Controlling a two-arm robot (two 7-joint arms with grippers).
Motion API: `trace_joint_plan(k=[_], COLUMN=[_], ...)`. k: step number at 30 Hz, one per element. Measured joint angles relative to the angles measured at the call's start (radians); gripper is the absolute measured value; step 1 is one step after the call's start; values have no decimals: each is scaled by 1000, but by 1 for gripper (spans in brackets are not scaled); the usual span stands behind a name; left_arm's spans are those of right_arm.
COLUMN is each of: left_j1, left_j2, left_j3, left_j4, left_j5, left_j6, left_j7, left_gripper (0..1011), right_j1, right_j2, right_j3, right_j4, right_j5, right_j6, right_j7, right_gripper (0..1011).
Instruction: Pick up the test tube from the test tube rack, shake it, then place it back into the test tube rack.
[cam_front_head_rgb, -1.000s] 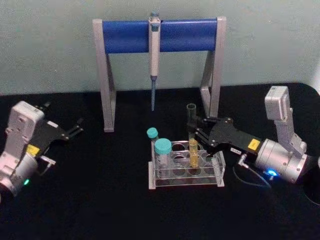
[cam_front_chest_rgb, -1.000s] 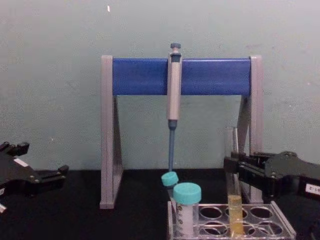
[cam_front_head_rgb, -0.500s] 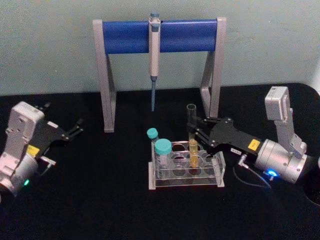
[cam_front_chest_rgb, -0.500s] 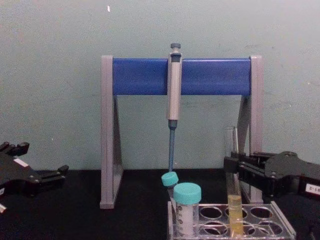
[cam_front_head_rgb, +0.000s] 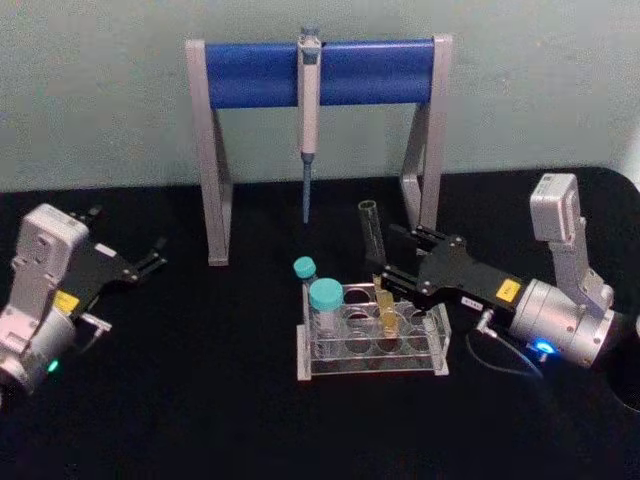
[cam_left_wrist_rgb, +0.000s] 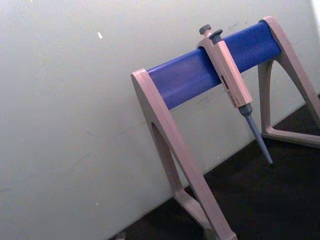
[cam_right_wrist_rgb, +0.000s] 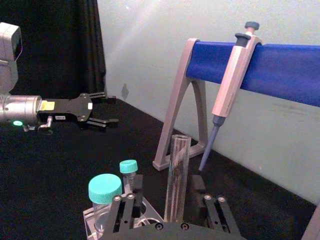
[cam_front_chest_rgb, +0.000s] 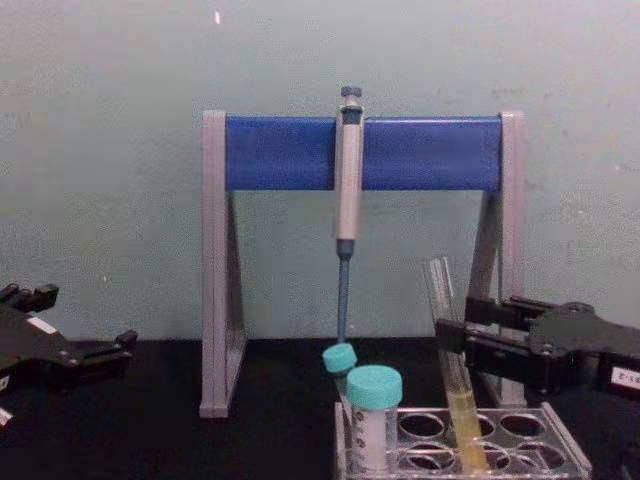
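While the right gripper (cam_front_head_rgb: 392, 258), at the rack's three o'clock, releases the tilted test tube (cam_front_head_rgb: 375, 258) seated in the test tube rack (cam_front_head_rgb: 372, 345), we judge backing away comes next; left gripper (cam_front_head_rgb: 155, 254) open, parked.

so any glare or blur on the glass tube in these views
Head view: the test tube looks soft against the black table, no glare. Chest view: its clear upper part nearly fades into the pale wall. Right wrist view: it stands sharpest, with faint streaky reflections.

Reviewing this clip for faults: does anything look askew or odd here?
Yes: the test tube leans toward the robot's left in the rack instead of standing upright, with the right gripper around it. Nothing looks spilled. The left gripper is parked aside.
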Motion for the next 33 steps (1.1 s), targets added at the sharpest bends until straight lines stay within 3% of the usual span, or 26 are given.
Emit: trace_joint_plan(k=[14,28,33], left_j1=[0,0,0], left_j2=[0,0,0], left_j3=[0,0,0], left_j4=[0,0,0], left_j5=[0,0,0], left_j6=[0,0,0], left_j7=[0,0,0], left_gripper=[1001,1002,1001], right_j1=[0,-2,-17], right_j2=[0,0,-4], right_j3=[0,2,27], right_j4=[0,-2,-28], right_j5=[0,1,24], right_j6=[0,-2,-24], right_j7=[0,-2,-10], right_gripper=[995,1000,1000])
